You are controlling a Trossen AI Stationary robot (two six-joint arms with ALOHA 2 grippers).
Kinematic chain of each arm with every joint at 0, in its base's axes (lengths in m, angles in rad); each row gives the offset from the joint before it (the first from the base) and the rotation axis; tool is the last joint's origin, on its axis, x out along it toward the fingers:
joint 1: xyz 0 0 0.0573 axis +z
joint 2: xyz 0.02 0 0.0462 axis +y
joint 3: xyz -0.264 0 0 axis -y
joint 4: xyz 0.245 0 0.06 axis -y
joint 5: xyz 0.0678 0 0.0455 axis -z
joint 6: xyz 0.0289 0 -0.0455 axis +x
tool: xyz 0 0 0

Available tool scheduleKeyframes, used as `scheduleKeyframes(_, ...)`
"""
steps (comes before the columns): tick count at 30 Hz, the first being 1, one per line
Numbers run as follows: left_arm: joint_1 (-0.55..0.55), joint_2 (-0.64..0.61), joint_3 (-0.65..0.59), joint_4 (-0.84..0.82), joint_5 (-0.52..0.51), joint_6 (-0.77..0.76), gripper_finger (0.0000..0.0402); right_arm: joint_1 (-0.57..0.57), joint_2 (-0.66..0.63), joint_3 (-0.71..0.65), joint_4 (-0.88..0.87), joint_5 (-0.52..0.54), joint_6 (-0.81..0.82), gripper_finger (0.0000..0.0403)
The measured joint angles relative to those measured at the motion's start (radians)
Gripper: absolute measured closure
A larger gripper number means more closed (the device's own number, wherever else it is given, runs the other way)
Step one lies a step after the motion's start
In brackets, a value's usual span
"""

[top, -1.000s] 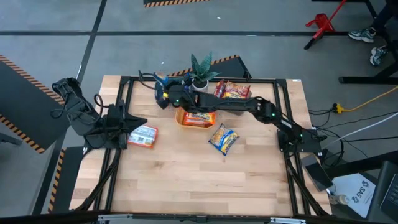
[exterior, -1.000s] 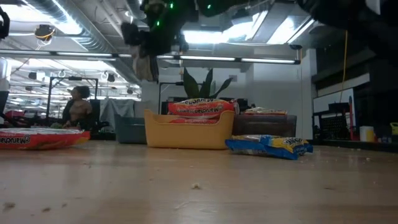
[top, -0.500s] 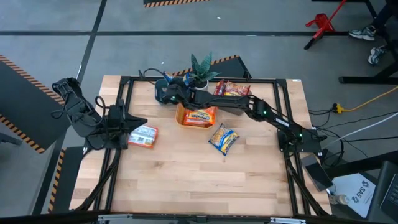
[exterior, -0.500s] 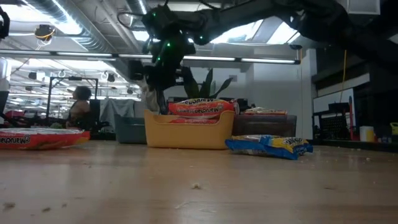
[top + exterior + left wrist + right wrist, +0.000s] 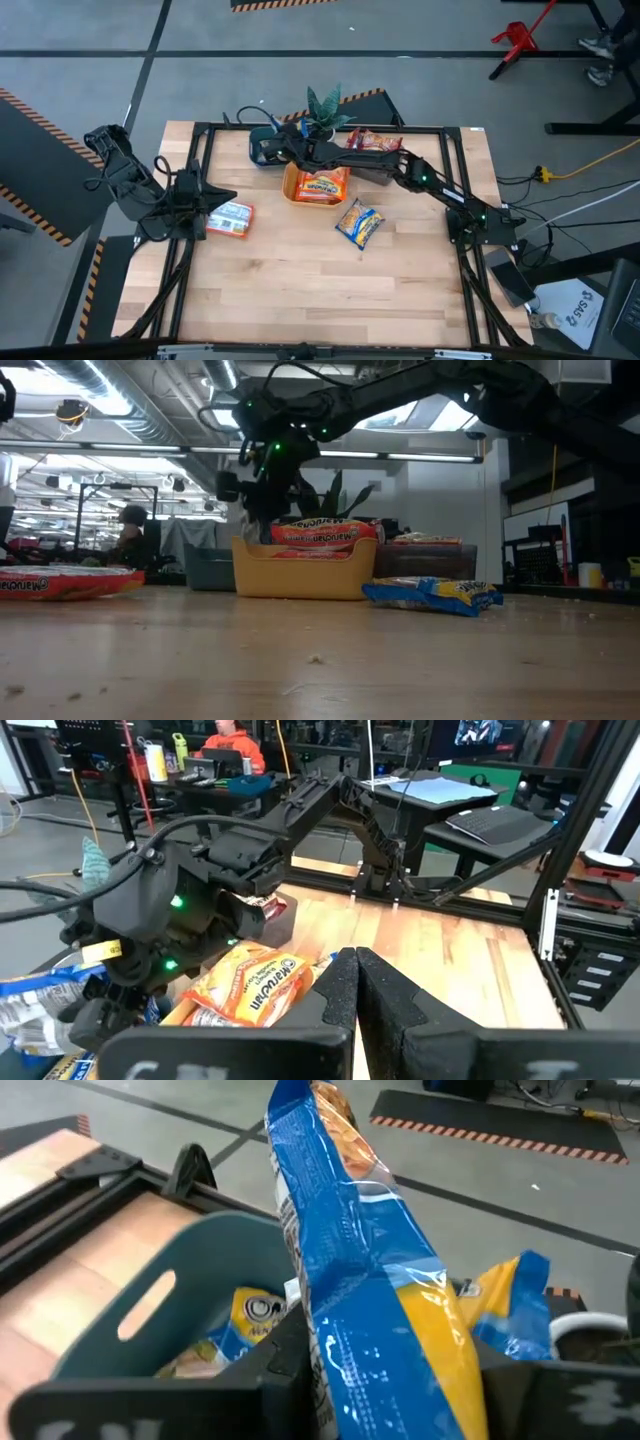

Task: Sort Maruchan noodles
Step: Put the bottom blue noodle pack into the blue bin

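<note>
A blue-and-yellow noodle packet [image 5: 370, 1300] fills the centre of the right wrist frame above a teal bin [image 5: 170, 1305], where another yellow-and-blue packet [image 5: 250, 1315] lies. In the high frame an orange bin [image 5: 315, 187] at centre holds orange-printed packets, a yellow-and-blue packet [image 5: 359, 222] lies just right of centre on the pale wooden table [image 5: 300, 290], and a red-and-white packet [image 5: 231, 218] lies at the left. The plant [image 5: 323, 107] at upper centre is green, and black-and-orange hazard stripes [image 5: 30, 108] mark the grey floor at the left edge.

Right claw [image 5: 268, 147] holds a packet [image 5: 370, 1300] over the bin [image 5: 150, 1315].
</note>
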Motion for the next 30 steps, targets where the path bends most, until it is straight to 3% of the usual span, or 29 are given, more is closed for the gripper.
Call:
scheduleKeyframes(21,0.000,0.000,0.000,-0.003,0.003,0.000,0.0401,0.002,0.046,0.000,-0.069,0.066,0.005,0.0311)
scheduleKeyframes(26,0.000,0.000,0.000,-0.002,0.005,-0.001,0.0401,-0.002,0.046,0.000,-0.003,-0.054,-0.061,0.0302)
scheduleKeyframes(30,0.000,0.000,0.000,-0.002,0.009,-0.003,0.0401,-0.006,0.046,0.000,0.031,-0.092,-0.102,0.0260)
